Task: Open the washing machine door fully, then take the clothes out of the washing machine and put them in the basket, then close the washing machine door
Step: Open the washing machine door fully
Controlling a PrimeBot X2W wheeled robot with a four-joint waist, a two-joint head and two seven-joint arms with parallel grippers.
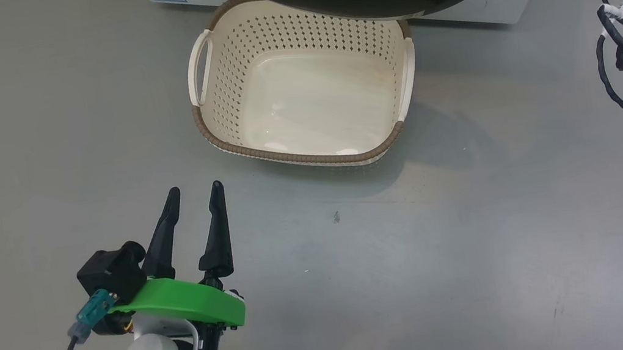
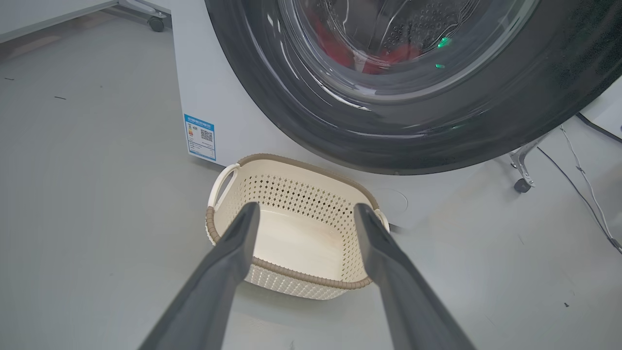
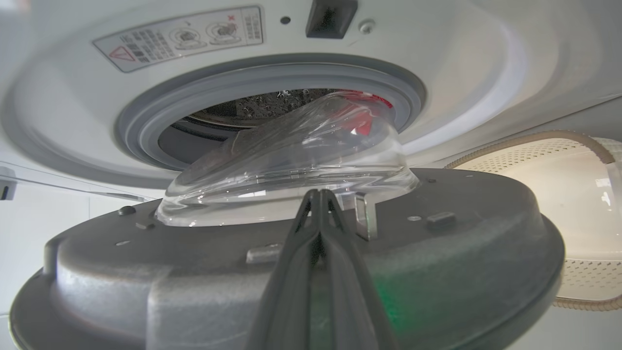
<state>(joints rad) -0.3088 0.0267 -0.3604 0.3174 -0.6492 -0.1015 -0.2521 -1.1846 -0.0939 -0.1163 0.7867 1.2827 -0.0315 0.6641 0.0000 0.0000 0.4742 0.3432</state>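
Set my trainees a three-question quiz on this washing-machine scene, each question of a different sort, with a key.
1. True or false: the basket already holds the clothes.
2. Which is shut? A. the left gripper B. the right gripper C. both
3. Where are the red clothes?
Key: 1 false, the basket is empty. 2 B. 3 Inside the washing machine, seen through the glass of the washing machine door.

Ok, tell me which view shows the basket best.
The head view: nearly the whole basket from above, rim, both handles and empty bottom. The left wrist view has it partly behind the open left claw. The right wrist view catches one end of it past the washing machine door.
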